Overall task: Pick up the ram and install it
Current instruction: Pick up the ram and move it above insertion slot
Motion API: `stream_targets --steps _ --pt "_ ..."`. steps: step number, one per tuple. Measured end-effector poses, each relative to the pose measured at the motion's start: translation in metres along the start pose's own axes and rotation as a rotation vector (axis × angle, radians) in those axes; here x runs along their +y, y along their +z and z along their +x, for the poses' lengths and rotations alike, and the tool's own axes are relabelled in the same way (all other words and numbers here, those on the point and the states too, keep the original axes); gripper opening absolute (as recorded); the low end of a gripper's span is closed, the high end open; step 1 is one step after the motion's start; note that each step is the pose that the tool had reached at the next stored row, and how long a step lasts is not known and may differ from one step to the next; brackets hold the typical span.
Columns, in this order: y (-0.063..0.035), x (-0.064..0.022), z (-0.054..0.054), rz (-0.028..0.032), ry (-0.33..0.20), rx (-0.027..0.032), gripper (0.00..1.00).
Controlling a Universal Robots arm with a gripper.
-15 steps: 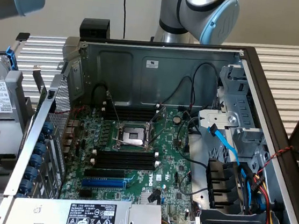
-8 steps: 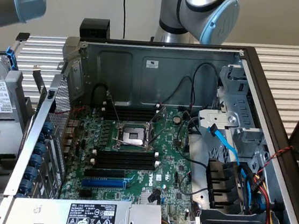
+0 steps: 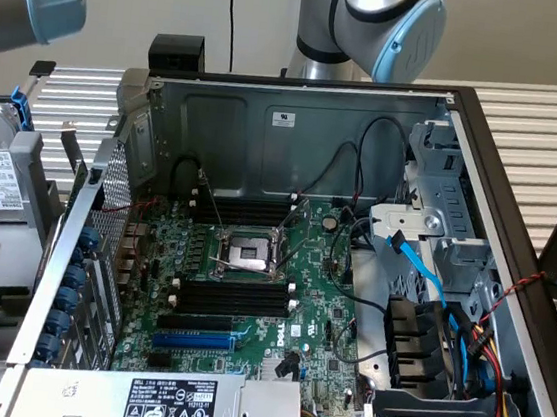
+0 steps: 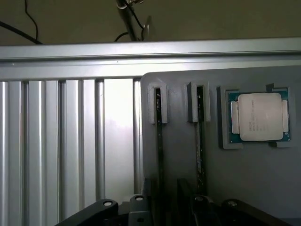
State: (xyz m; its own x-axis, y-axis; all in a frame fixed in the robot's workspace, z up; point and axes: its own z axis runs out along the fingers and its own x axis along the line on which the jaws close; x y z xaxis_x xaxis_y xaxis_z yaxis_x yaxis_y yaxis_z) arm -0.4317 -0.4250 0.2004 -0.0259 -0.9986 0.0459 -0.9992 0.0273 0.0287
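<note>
Through the wrist view I had the pincer (image 4: 170, 187) close over a grey holder plate (image 4: 249, 183) that lay on the slatted metal table (image 4: 56, 150). The ram (image 4: 160, 141) stood on edge in a groove of that plate, directly ahead of the pincer and running straight away from it, with its near end meeting the pincer's dark links. I could not tell whether the pincer was spread, pressed together or pinching the stick. A second ram stick (image 4: 200, 141) stood in the parallel groove, just to one side of the pincer's line. Farther off to that same side a processor (image 4: 257, 117) lay flat in its own square pocket, metal lid up. The exterior view gave me the other half of the job. The arm (image 3: 381, 19) stood behind the back wall of an open computer case (image 3: 266, 137), and inside it lay the motherboard (image 3: 247, 306). Its black memory slots (image 3: 233, 296) were bare on both sides of the processor socket (image 3: 246, 255), and a blue expansion slot (image 3: 193, 341) ran alongside one bank. The ram sat in the holder, not yet in a slot.
</note>
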Motion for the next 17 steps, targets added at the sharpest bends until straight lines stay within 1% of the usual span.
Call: stream_targets --steps 1,2,12,14,15,17 --pt "0.0000 0.0000 0.0000 0.0000 0.000 0.0000 0.33" --pt "0.0000 0.0000 0.0000 0.0000 0.000 0.0000 0.26" --pt "0.0014 0.0008 0.0000 0.0000 0.000 0.0000 0.26" --pt "0.0017 0.0010 0.0000 -0.0002 0.000 0.0002 0.24" --pt "0.0020 0.0010 0.0000 -0.0001 0.000 0.0001 0.17" --pt "0.0024 0.0011 -0.0001 -0.0001 0.000 0.0001 0.17"
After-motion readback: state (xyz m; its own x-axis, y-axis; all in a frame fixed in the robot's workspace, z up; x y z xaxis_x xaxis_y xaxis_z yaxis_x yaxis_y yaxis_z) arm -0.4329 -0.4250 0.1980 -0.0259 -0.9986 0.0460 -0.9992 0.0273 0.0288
